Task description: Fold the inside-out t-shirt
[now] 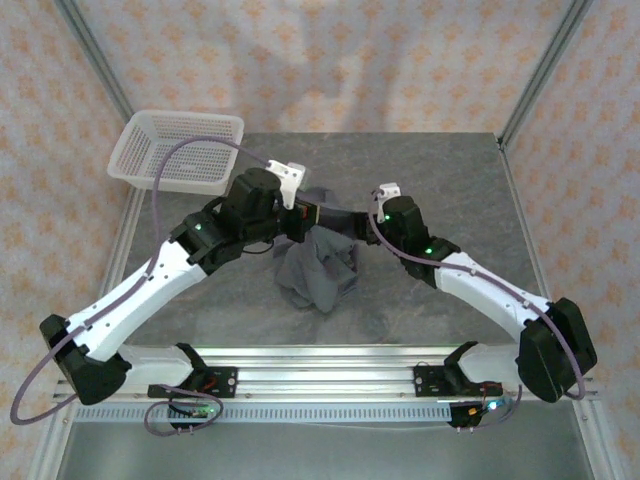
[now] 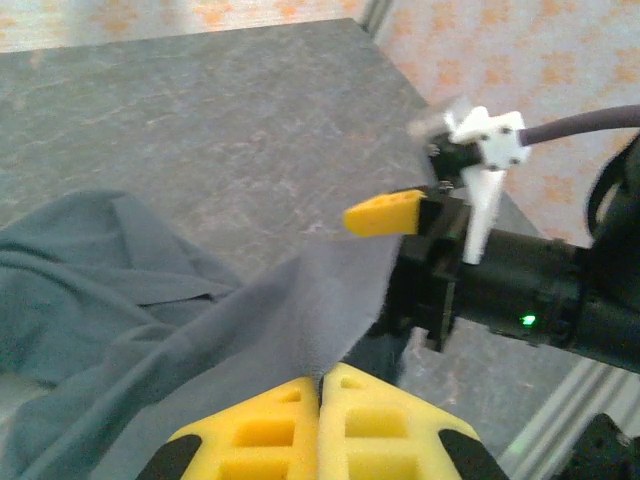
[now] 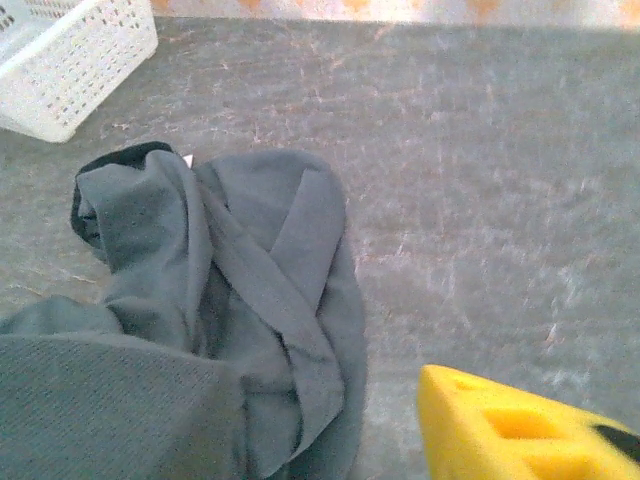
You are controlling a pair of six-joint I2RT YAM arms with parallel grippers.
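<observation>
My left gripper is clamped on an edge of the inside-out t-shirt, bunched on the table between the arms. The right gripper is at the cloth, not gripping it yet. I'd say nothing is folded yet; spreading and folding remain

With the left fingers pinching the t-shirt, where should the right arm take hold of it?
The lifted edge of the t-shirt next to the left gripper, approached sideways from the right. That stretch is held above the table as a fairly flat sheet the fingers could probably straddle; the heap below is twisted, overlapping folds.
</observation>
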